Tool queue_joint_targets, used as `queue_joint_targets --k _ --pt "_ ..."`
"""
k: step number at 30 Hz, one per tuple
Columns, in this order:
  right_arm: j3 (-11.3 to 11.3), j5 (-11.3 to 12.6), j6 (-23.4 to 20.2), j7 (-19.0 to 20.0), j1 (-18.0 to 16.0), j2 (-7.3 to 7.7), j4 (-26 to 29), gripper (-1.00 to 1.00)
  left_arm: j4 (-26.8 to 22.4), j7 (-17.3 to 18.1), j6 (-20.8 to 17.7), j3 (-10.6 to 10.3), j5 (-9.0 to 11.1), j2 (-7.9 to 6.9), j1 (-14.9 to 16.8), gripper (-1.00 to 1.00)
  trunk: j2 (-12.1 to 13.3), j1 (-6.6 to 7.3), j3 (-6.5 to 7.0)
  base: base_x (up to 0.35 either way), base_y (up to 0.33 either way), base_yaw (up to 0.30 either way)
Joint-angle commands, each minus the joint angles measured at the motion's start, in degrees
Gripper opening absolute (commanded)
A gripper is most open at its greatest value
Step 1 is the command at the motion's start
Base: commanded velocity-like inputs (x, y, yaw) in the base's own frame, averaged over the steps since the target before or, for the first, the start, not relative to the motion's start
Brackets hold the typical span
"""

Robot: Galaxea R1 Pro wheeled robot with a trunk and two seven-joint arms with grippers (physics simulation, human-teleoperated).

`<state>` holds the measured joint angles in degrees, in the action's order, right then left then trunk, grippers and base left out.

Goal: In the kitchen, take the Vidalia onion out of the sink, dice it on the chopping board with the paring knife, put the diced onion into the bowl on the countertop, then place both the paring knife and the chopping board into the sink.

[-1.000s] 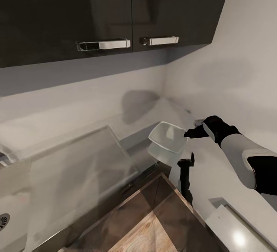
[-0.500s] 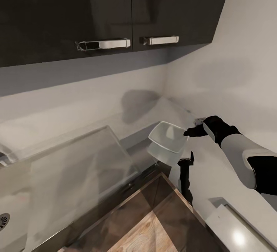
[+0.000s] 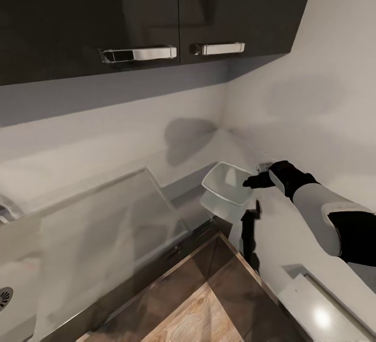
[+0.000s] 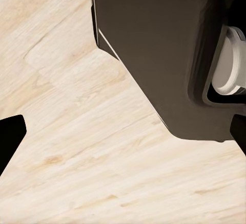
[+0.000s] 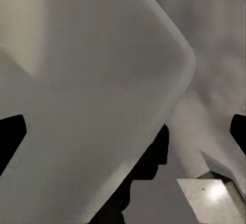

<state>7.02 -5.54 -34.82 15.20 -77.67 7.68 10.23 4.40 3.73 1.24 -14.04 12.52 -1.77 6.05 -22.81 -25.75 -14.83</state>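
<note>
The white squarish bowl [image 3: 228, 185] sits on the grey countertop [image 3: 292, 227] near the room's corner. My right gripper [image 3: 254, 181] is at the bowl's right rim, open. In the right wrist view the bowl [image 5: 97, 106] lies close ahead, with the right gripper [image 5: 123, 131] spread wide and nothing between its fingers. The sink [image 3: 15, 279] shows at the far left with its round drain at the picture's edge. My left gripper [image 4: 125, 134] hangs open over the light wood floor [image 4: 77, 172]. The onion, paring knife and chopping board are out of view.
Dark upper cabinets [image 3: 141, 8] with chrome handles hang above the counter. A flat shiny drainboard [image 3: 104, 222] lies between sink and bowl. Brown lower cabinet fronts [image 3: 198, 274] meet below the corner. A dark upright shape [image 3: 249, 232] stands under the bowl. The robot's dark base [image 4: 164, 55] is beside the left gripper.
My right gripper has edged a little left, closer to the bowl's rim. The head camera has shifted slightly; the bowl has not moved.
</note>
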Motion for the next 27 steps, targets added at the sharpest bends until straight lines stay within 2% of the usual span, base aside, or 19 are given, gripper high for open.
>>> queue_joint_targets --k 1,3,9,12,18,27 --pt "0.36 -0.69 0.83 0.36 -0.03 -0.34 0.09 1.0 0.17 0.31 0.14 -0.46 0.6 0.01 0.08 1.0 -0.11 -0.03 -0.12 0.0 0.0 0.0" --pt "0.36 -0.76 2.17 0.06 -0.03 -0.96 0.08 1.0 0.17 0.31 0.16 -0.46 0.59 0.01 0.1 1.0 -0.11 -0.03 -0.13 0.0 0.0 0.0" --pt "0.28 -0.61 2.96 -0.06 -0.03 -1.3 0.07 1.0 0.12 0.31 0.17 -0.46 0.58 0.01 0.1 1.0 -0.11 -0.03 -0.14 0.0 0.0 0.0" --pt "0.22 -0.54 4.37 0.07 0.03 -1.14 -0.16 1.0 0.09 0.28 0.15 -0.46 0.53 0.07 0.1 1.0 -0.11 -0.03 -0.14 0.0 0.0 0.0" --pt "-0.03 -0.6 10.88 0.32 0.14 -0.79 -4.88 1.0 0.09 0.1 0.09 -0.46 0.57 1.0 0.1 1.0 -0.11 -0.03 -0.14 0.0 0.0 0.0" --pt "-0.08 -0.61 12.19 0.57 0.15 -0.18 -6.6 1.0 0.09 -0.04 0.08 -0.46 0.58 1.32 0.09 1.0 -0.11 -0.03 -0.14 0.0 0.0 0.0"
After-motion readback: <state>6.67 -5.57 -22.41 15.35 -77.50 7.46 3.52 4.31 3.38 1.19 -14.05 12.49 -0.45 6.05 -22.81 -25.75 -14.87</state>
